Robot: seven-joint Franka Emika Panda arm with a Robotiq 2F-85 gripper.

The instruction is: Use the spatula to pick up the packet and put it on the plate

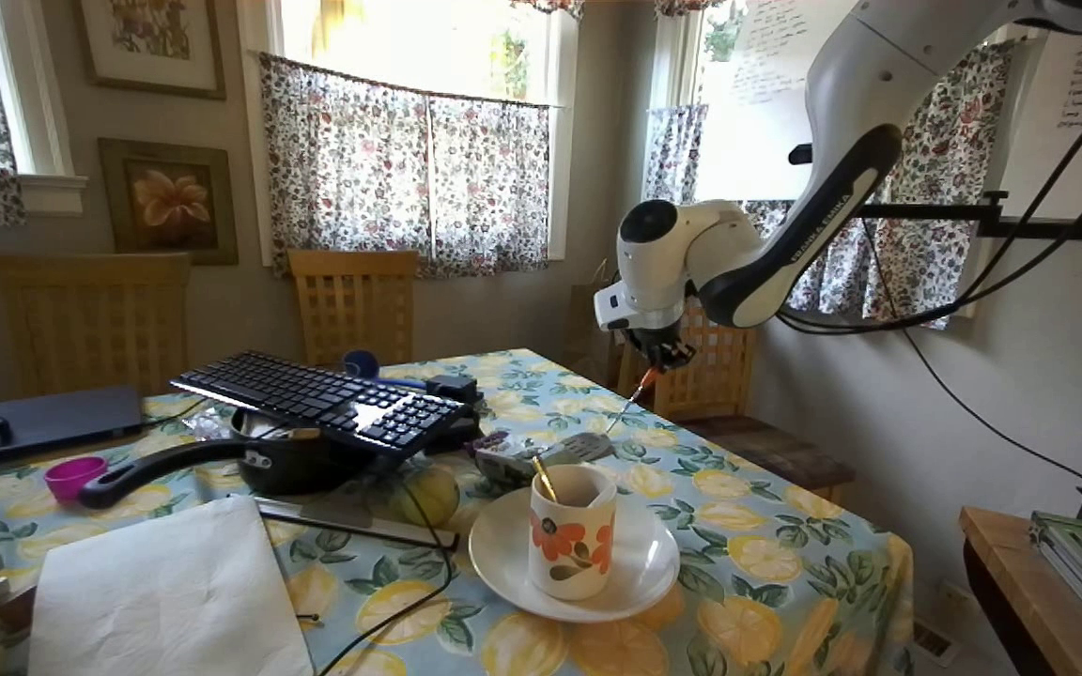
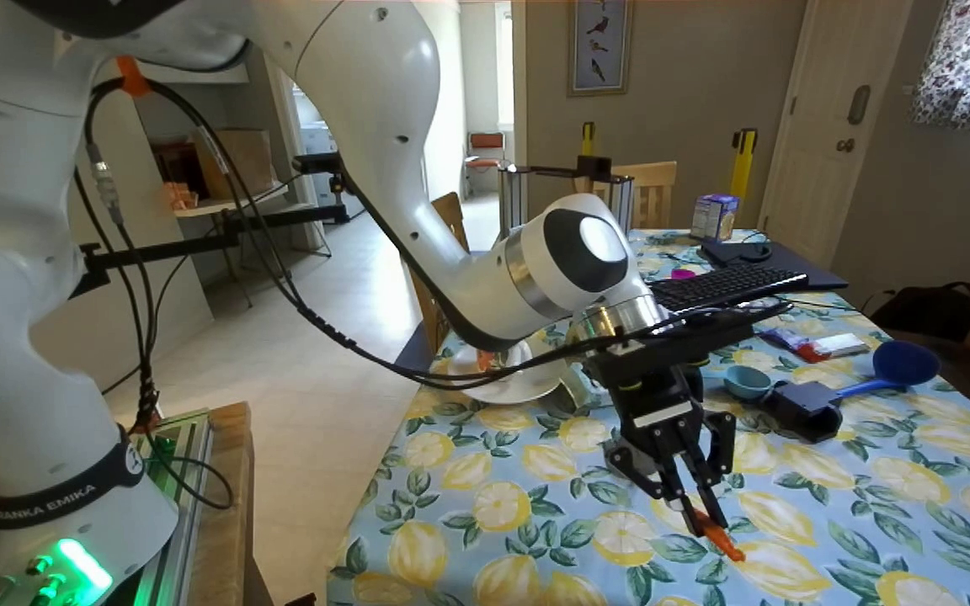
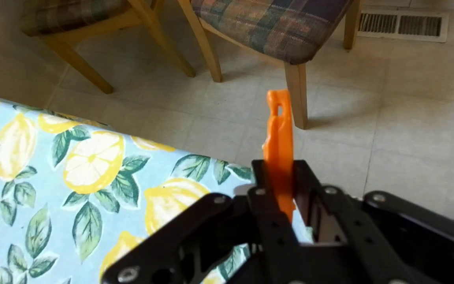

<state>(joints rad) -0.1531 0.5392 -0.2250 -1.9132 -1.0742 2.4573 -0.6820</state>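
In an exterior view, cup is standing on plate, spatula is slanting behind it, keyboard is lying across pan, paper is resting left of plate

The spatula has a smooth, plastic-looking handle and a shiny, metallic-looking shaft. The plate and cup look like glossy ceramic. The chair is smooth wood, its seat rough woven cloth

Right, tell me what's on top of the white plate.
The orange-flowered cup stands on the plate, with a slim gold-coloured stick poking out of it. The cup hides the plate's middle and the stick's lower end.
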